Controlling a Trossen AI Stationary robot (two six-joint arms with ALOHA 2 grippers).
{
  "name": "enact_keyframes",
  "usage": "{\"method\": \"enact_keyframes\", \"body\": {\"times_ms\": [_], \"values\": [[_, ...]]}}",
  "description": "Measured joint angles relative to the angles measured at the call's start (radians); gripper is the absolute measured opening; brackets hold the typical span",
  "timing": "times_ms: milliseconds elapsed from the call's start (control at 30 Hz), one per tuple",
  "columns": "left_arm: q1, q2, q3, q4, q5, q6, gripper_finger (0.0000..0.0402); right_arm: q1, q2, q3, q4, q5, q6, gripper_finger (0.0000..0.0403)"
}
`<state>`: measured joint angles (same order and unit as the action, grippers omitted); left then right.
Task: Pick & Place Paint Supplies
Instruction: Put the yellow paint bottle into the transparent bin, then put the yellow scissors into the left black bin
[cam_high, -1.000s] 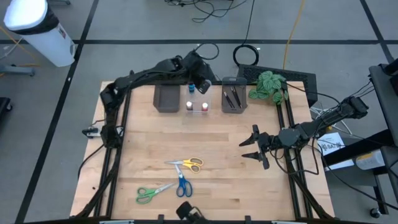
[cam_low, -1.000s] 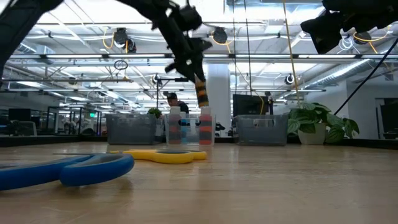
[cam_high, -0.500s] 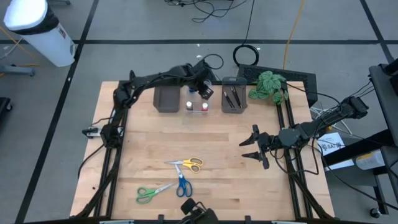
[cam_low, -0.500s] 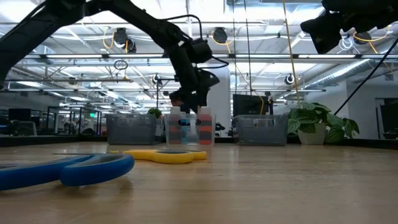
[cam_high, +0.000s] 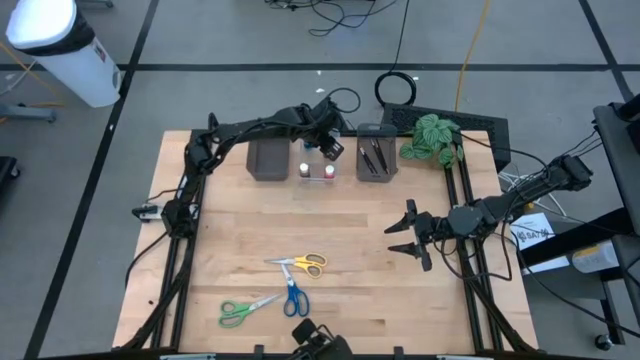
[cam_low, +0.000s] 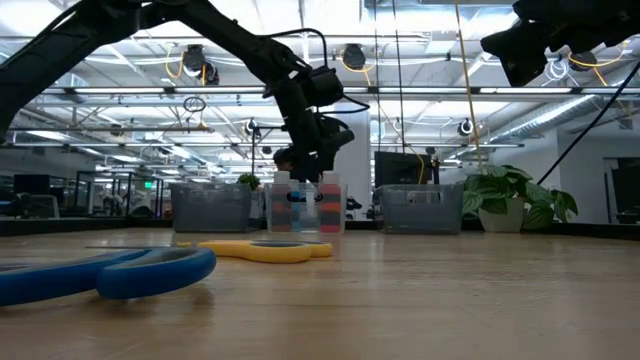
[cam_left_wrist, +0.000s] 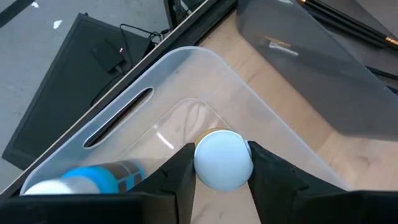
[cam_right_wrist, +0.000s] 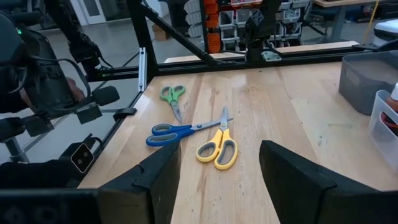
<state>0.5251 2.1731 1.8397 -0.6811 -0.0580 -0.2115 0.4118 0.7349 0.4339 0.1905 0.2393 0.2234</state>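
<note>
Paint pot (cam_left_wrist: 222, 160) — white-capped, upright — sits pinched between the left gripper (cam_high: 328, 148) jaws over the clear bin (cam_high: 317, 166) at upper centre, directly below. Right gripper (cam_high: 412, 238), jaws wide and empty, waits mid-right, nearer the scissors (cam_high: 303, 264) at lower centre.

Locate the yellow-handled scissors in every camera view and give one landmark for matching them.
High view: yellow-handled scissors lie near the table's middle.
Low view: their yellow handle lies flat in front of the clear bin.
Left wrist view: not in it.
Right wrist view: centre, handles towards the camera.
Shared landmark: the blue-handled scissors right beside them, also in the low view and right wrist view.
</note>
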Motion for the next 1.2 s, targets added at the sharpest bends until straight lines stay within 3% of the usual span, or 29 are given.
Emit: {"method": "enact_keyframes", "body": {"times_ms": [400,800,1033,1200], "values": [[-0.017,0.0,0.0,0.004,0.004,0.004,0.0205,0.0,0.0,0.0,0.0,-0.004,0.0,0.0203],[-0.016,-0.055,0.0,-0.01,0.004,0.043,0.0223,0.0,0.0,0.0,0.0,-0.004,0.0,0.0203],[-0.016,-0.181,0.0,-0.116,0.004,0.078,0.0223,0.0,0.0,0.0,0.0,-0.004,0.0,0.0203],[-0.037,-0.331,0.0,-0.31,0.003,0.033,0.0223,0.0,0.0,0.0,0.0,-0.004,0.001,0.0203]]}}
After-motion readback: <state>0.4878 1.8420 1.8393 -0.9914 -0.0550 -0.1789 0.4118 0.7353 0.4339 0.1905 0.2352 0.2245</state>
